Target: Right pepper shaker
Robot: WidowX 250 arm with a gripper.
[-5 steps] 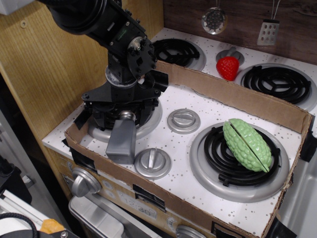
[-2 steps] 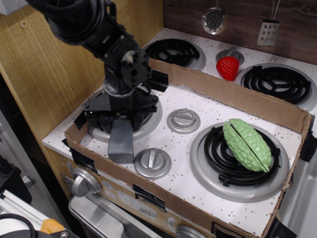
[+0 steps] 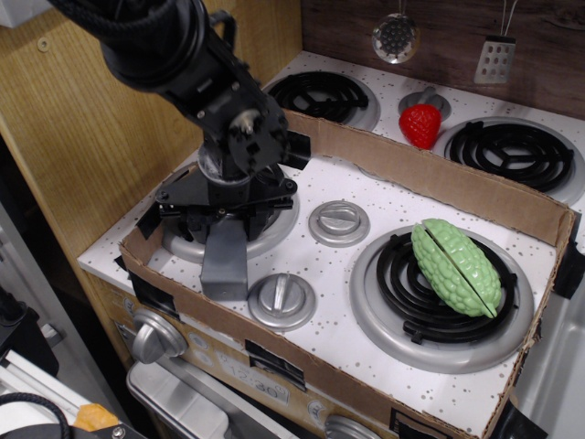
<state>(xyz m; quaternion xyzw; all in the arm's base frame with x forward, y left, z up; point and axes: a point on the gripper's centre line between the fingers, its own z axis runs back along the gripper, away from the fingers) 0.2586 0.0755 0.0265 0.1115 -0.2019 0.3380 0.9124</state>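
Since a second ago my arm has swung slightly toward the right of the frame, and the pepper shaker (image 3: 225, 258) has tipped from a leftward slant to nearly straight, its base pointing at the lower edge of the picture and its cap hidden up under my gripper (image 3: 225, 219). The silver cap that showed earlier is now covered by my black fingers.

I judge I am in the middle of righting the shaker: it is gripped at its top end but, as far as I can tell, not yet standing on its base. My jaws look closed around the cap end of the shaker, though the contact itself is masked by the gripper body.

The shaker sits at the lower left of the frame, inside the cardboard tray (image 3: 430, 174), its body reaching from the left burner (image 3: 274, 229) toward the tray's front wall, just left of the front stove knob (image 3: 281, 300). It lies on the stove, reaching out from my gripper toward the front.

The next move calls for lifting the shaker up off the stove, then bringing the base down flat on the speckled stovetop (image 3: 384, 206), clear of the knob and burner rim, then letting go only once it stands steady.
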